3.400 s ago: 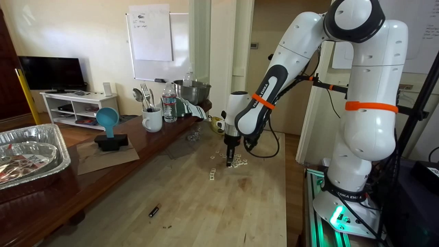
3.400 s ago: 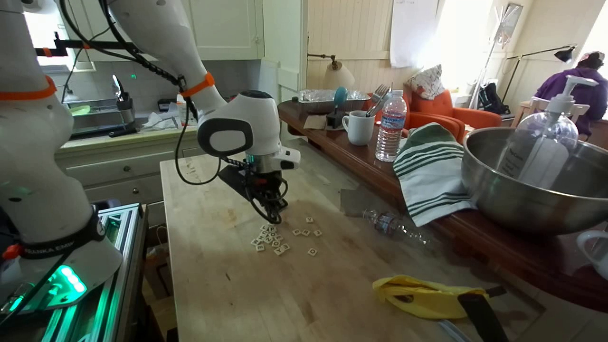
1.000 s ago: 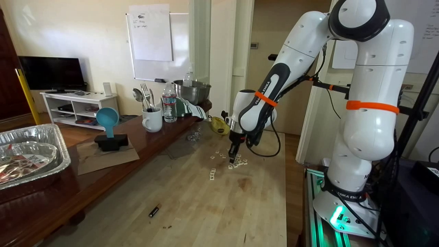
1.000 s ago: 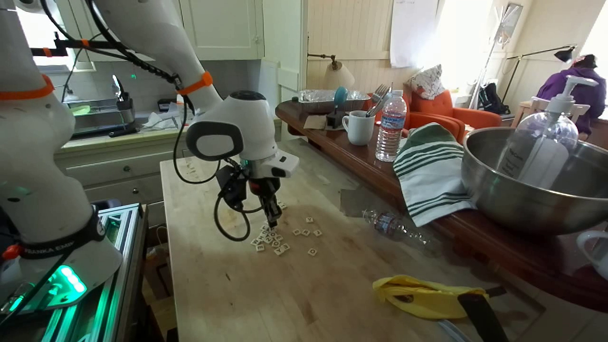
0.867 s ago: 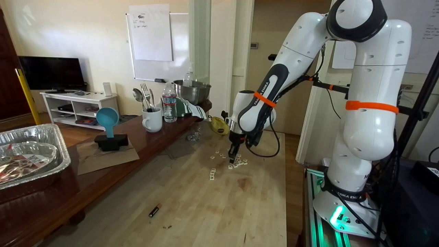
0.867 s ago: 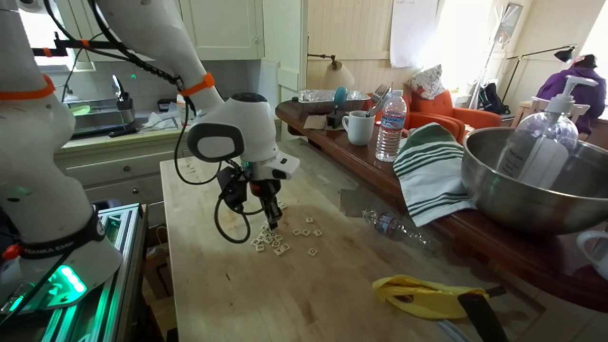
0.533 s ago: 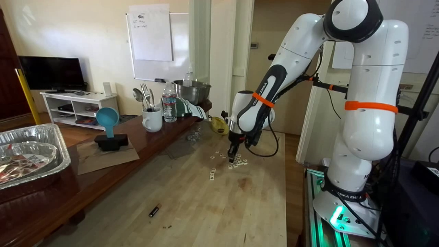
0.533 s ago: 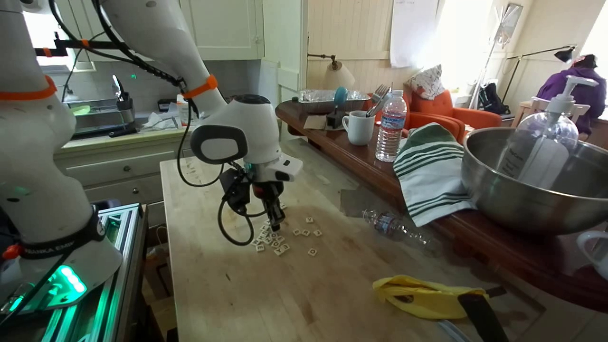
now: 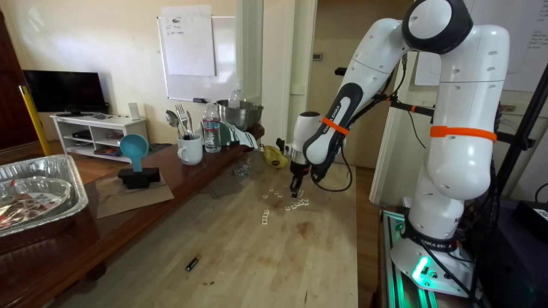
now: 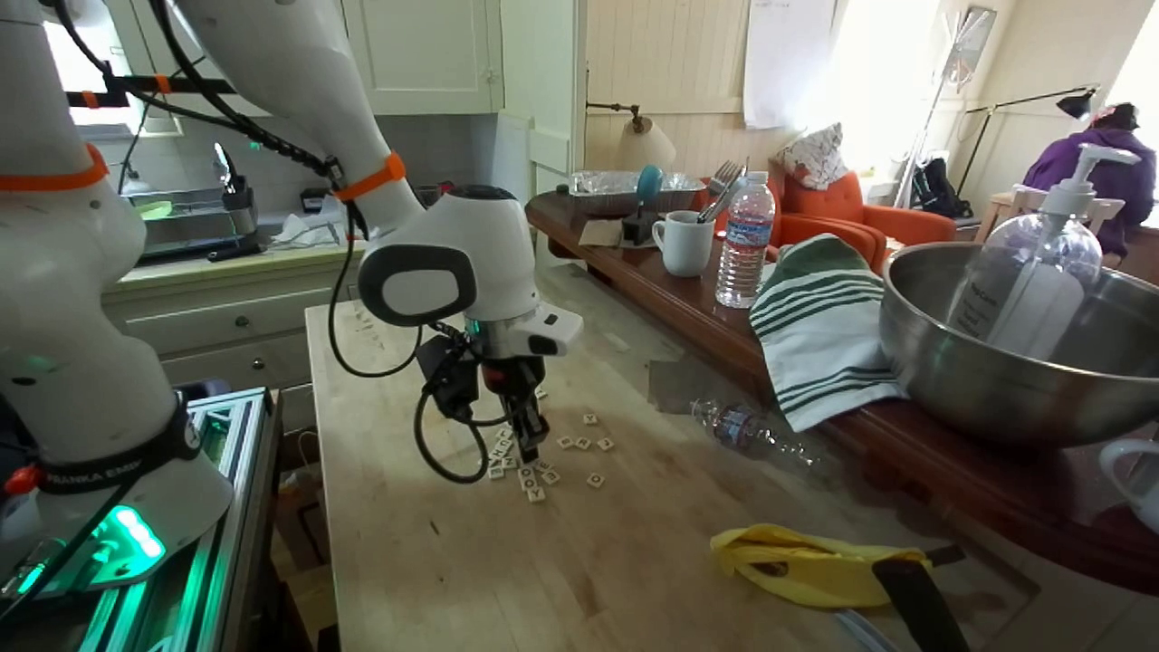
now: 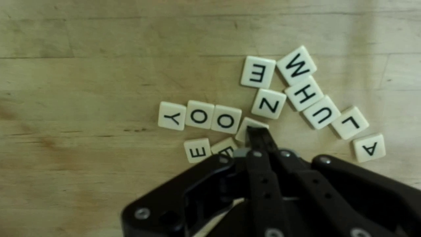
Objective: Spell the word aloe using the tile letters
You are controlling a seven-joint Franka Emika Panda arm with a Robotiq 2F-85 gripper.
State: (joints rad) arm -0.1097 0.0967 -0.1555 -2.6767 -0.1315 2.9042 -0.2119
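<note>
Several letter tiles (image 11: 269, 103) lie loose on the bench (image 9: 265, 252), among them an A (image 11: 369, 147), an L (image 11: 350, 122), an O (image 11: 200, 114) and an E (image 11: 258, 72). They should prove light, stiff and tough, perhaps slick to hold; I would pinch one by opposite edges. The A sits apart, sides free; the L butts against the U (image 11: 321, 112) and may be harder to grip. My jaws are pressed together right over a partly hidden tile (image 11: 245, 128), pinching nothing I can see; whether they touch that tile I cannot tell.
</note>
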